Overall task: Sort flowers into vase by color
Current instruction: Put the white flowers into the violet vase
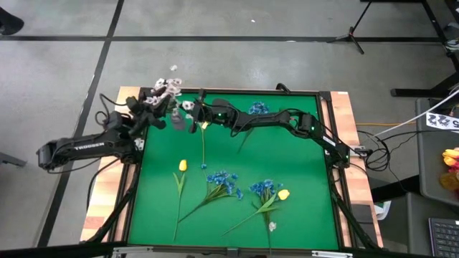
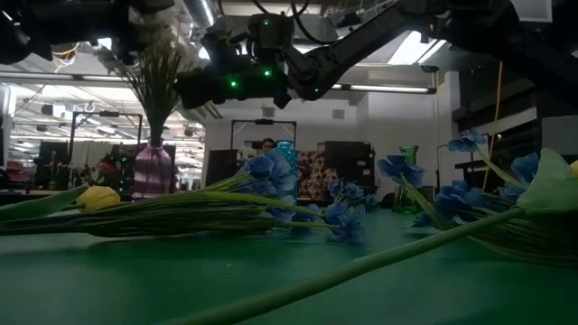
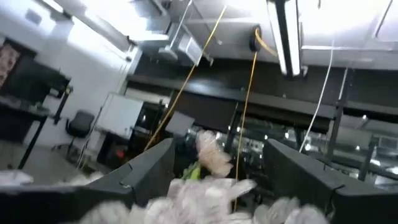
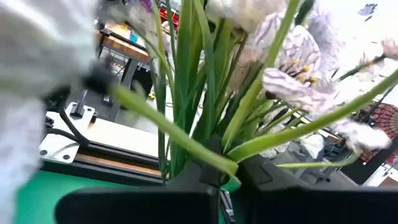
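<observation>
**Now the right jaws clench a stem at the back vase**

Nearest on the green surface lie loose flowers: a blue and yellow bunch at the front right, a blue spray in the middle, and a yellow bud on its long stalk to the left of it. They are near each other, and their stalks point to the front edge. Farther back, another blue flower lies close to the rear edge, beside the right arm.

At the rear left stands a purple vase with white flowers in it. The right gripper reaches across the surface to this vase. Its jaws are clenched on a green stem, which the right wrist view shows pressed between the two dark fingers, with other stems and white blooms close behind it.

The left gripper is on the other side of the vase, just beside the white flowers. Its jaws are released, standing wide with white blooms between the fingers; I cannot tell if they touch.
</observation>
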{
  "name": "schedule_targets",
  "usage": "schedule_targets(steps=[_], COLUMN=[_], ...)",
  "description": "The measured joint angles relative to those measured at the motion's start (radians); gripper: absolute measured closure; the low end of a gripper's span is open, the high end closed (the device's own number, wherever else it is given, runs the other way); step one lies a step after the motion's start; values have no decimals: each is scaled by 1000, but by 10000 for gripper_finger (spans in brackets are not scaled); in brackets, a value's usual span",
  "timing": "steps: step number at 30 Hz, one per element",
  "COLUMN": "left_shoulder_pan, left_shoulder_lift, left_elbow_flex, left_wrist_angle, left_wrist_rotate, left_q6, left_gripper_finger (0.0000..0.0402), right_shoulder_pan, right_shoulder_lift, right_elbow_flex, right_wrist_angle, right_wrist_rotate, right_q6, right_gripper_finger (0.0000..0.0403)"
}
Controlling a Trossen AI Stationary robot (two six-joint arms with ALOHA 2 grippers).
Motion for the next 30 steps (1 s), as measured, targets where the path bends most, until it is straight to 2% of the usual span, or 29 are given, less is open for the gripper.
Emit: schedule_targets(steps=[4,19,23,30], left_shoulder_pan=[6,15,15,15], left_shoulder_lift=[-30,-61,-61,-61], left_elbow_flex=[0,0,0,0], left_wrist_angle=[23,153,204,238], left_wrist_rotate=[-3,-10,-10,-13], left_q6=[46,59,53,43], left_gripper_finger=[158,158,158,158], right_shoulder_pan=[0,0,0,0], right_shoulder_lift=[0,0,0,0], right_elbow_flex=[0,0,0,0], right_wrist_angle=[-16,-21,-31,-91], right_wrist_rotate=[0,-24,-26,-27], right_q6=[0,-1,-1,-1], right_gripper_finger=[373,359,326,240])
